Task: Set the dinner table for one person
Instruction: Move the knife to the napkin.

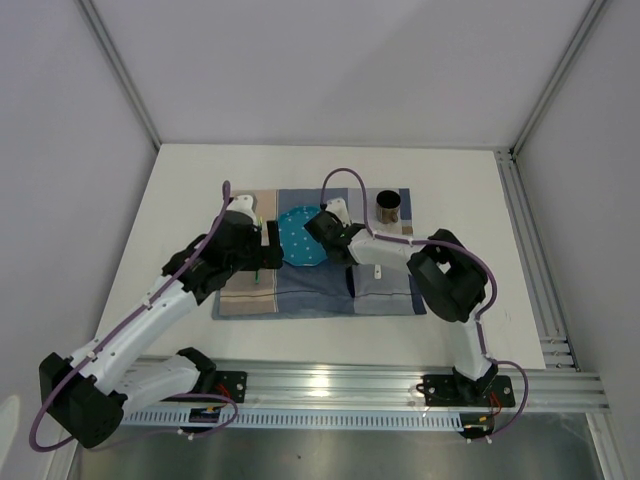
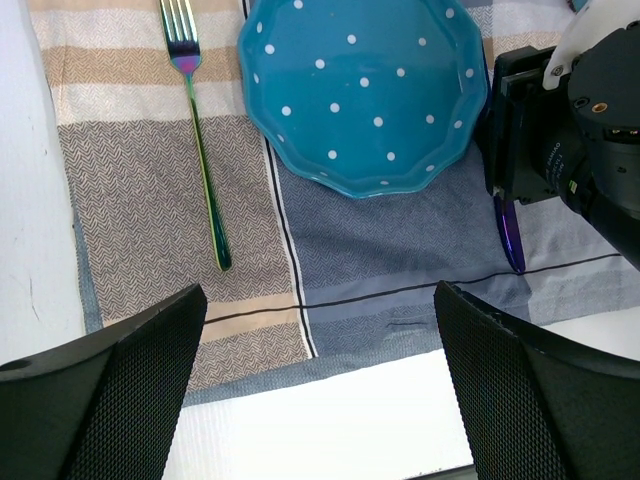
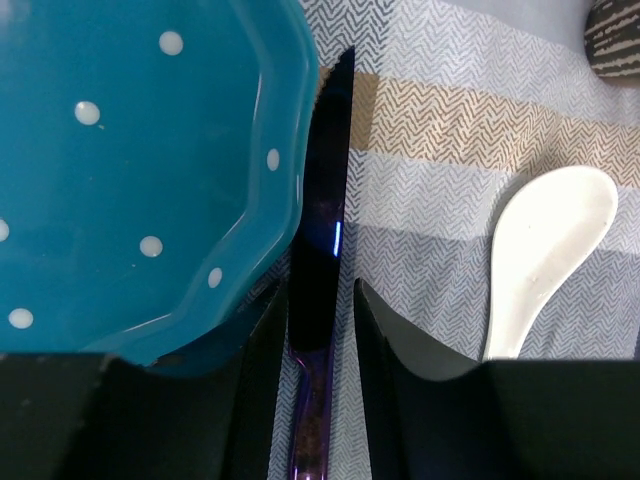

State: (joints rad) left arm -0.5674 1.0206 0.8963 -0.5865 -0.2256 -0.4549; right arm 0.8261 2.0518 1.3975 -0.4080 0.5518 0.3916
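White tabletop [image 1: 180,200] spreads ahead of both arm bases, placemat [image 1: 300,295] mid-surface.
The knife [image 3: 318,250] lies beside the plate [image 3: 130,180], handle cut off; right fingers [image 3: 255,420] flank it, grip unclear, arm stretched low; left fingers [image 2: 110,400] spread wide above the placemat's near edge.

Bright, even light is flooding the worktop [image 1: 180,200]; the right arm [image 1: 390,250] is throwing a soft shadow toward 6 o'clock. A blue glint is streaking the knife [image 3: 322,200]; the right gripper [image 3: 318,300] is reading black.
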